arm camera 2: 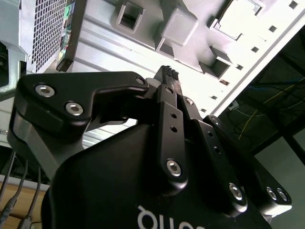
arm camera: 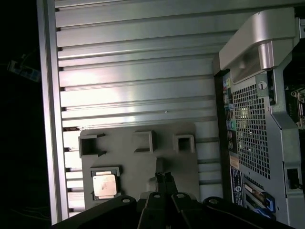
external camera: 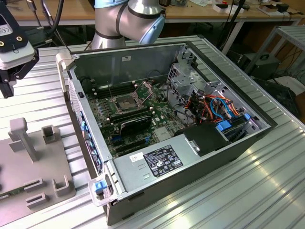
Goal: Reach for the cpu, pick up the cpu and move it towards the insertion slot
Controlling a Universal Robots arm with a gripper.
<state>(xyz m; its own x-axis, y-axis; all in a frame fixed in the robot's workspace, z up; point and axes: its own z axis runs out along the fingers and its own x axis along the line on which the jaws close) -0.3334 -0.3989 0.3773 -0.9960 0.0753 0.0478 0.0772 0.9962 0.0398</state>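
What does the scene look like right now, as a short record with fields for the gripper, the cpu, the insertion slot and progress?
gripper: shut, holding nothing, pointed at the grey fixture plate
cpu: lying face up in a recess of the plate, apart from the gripper
insertion slot: on the board inside the open computer case, dark centre showing
progress: cpu not yet picked up

No txt legible. PSU label [external camera: 162, 161], at near end of the open PC case [external camera: 143, 59]: print too small. White lettering [arm camera 2: 167, 220] on my claw [arm camera 2: 167, 71]: only partly in view. Rear-panel sticker [arm camera: 237, 180], same case: unreadable.
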